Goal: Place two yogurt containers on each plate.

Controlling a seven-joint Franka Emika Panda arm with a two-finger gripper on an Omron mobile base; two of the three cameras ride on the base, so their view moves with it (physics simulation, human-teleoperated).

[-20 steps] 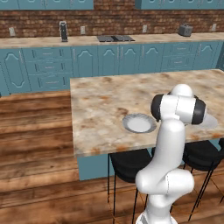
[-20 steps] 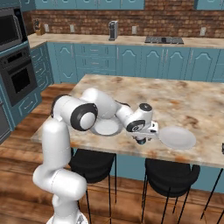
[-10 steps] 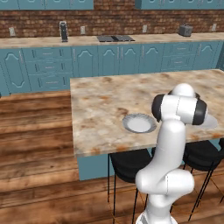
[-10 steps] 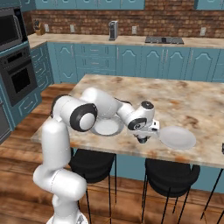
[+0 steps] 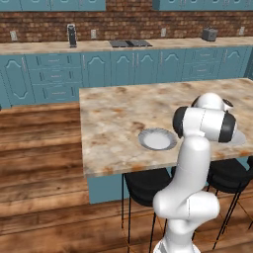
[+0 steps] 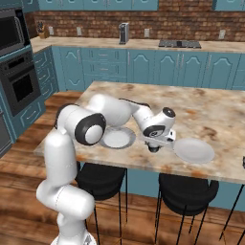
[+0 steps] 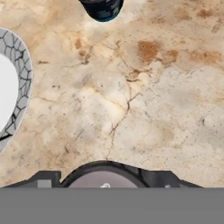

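Plates: two counted on the marble island counter [image 6: 201, 107], one plate [image 6: 116, 138] just beside the arm's elbow in the right base view, same one seen clear in the left base view [image 5: 157, 139]; second plate [image 6: 194, 150] sits to the right near the counter's front edge, and its pale edge pokes out behind the arm in the left base view [image 5: 239, 139]. Both plates look bare on the parts that show. Arm [image 6: 79, 125] reaches low over the counter, gripper [image 6: 154, 147] hanging between the two plates, close to the counter surface. Hand view has one plate's crackled grey rim [image 7: 21, 74] at the left edge and bare marble across the middle. Yogurt containers: only one countable for sure, a dark round cup [image 7: 102, 8] cut by the top edge of the hand view, standing on the marble, apart from the plate rim. A round grey-topped dark shape [image 7: 104, 178] sits right at the bottom of the hand view where the fingers would be, could be a cup in the grip, cannot tell; fingers hidden, so spread or closed cannot be told. Black stools: two [image 6: 101, 179] [image 6: 187, 191] under the island's front edge, and part of a third at the right edge of the right base view.
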